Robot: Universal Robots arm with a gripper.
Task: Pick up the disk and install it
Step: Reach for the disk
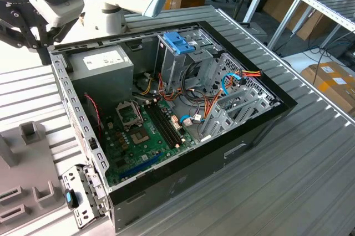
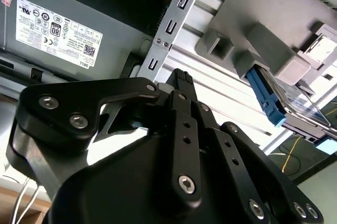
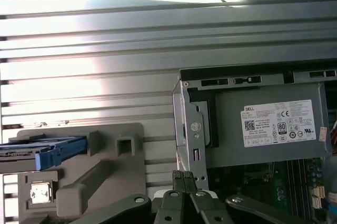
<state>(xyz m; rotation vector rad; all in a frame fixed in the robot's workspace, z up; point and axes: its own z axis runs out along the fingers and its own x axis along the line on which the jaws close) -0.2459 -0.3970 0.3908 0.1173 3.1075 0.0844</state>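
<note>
The disk [image 3: 46, 150] is a flat drive with light-blue rails. It rests in a grey holder block [image 3: 100, 174] on the ribbed table, beside the open computer case. In the second wrist view the disk [image 2: 287, 103] lies edge-on in the same holder [image 2: 274, 50], beyond my fingertips. My gripper [image 3: 182, 174] hangs over the case's corner wall, apart from the disk, with its two black fingers pressed together and nothing between them. In the exterior view my gripper [image 1: 40, 47] is at the far corner of the case on the exterior view's left.
The open computer case [image 1: 249, 131] holds a grey power supply [image 1: 102, 67], a green motherboard [image 1: 141, 136], loose cables and a drive cage with a broad blue handle [image 1: 178, 42]. The grey holder [image 1: 25, 153] sits on the exterior view's left. The ribbed table [image 1: 277, 191] runs along the case's right side.
</note>
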